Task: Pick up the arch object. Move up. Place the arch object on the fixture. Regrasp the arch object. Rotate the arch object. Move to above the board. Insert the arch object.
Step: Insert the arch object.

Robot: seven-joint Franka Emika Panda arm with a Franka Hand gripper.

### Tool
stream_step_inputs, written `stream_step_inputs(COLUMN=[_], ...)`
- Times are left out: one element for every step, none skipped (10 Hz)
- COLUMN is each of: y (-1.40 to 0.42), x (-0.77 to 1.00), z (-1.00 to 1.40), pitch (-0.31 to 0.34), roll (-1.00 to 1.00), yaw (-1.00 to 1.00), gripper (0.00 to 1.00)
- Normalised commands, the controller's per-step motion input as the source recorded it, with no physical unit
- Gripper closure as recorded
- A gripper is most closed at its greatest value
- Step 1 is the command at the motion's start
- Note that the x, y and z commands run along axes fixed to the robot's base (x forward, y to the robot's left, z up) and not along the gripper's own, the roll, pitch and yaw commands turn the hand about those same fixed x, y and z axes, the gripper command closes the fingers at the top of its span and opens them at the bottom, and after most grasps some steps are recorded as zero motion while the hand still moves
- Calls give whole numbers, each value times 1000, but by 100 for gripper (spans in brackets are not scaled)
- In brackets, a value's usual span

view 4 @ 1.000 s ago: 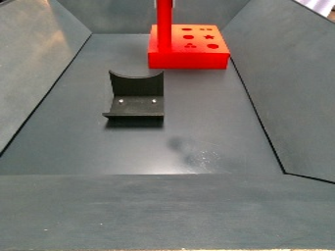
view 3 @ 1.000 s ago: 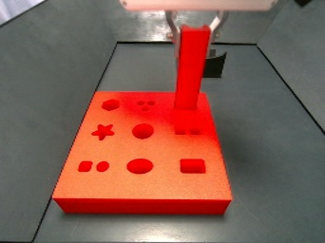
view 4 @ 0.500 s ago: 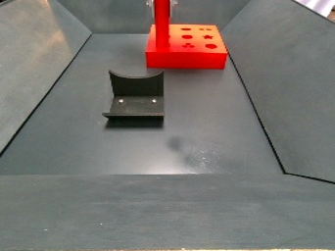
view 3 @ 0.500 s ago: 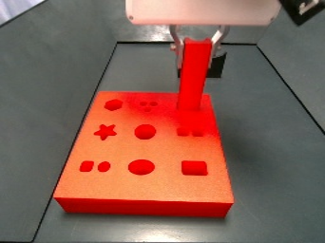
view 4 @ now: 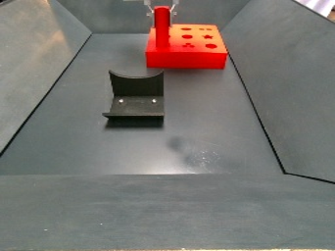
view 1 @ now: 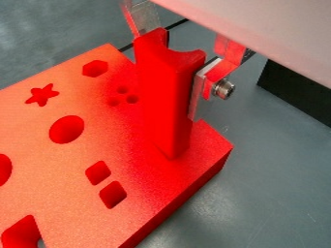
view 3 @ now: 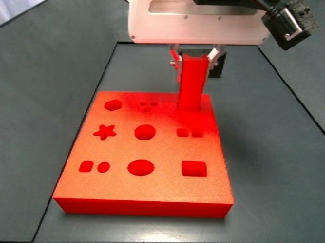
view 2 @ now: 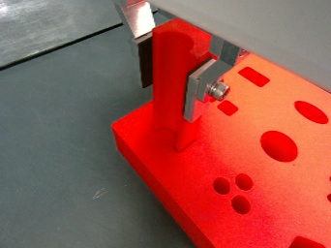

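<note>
The arch object [view 1: 165, 97] is a bright red bar standing upright, its lower end sunk into a cutout near the edge of the red board [view 1: 77, 184]. My gripper [view 1: 175, 68] is shut on its upper part; the silver fingers [view 1: 204, 85] clamp both sides. It shows the same way in a wrist view [view 2: 175, 82] and in both side views [view 3: 193, 87] [view 4: 161, 25]. The gripper [view 3: 193, 57] hangs low over the board [view 3: 146, 171]. The dark fixture [view 4: 135, 98] stands apart on the floor, empty.
The board [view 4: 190, 47] lies at the far end of a dark grey bin with sloped walls [view 4: 39, 88]. The fixture sits mid-floor between the board and the near edge.
The gripper has come down with the arch object, and the bar has sunk deeper into the board's cutout, so less of it stands above the board.
</note>
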Motion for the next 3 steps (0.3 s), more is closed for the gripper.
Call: stream_step_inputs(y=[0,0,0], x=[0,0,0], z=[-40,-9,0], pitch=[-66,-21,0], roll=[0,-19,-11], yaw=[0,0,0], gripper=[100,100,100])
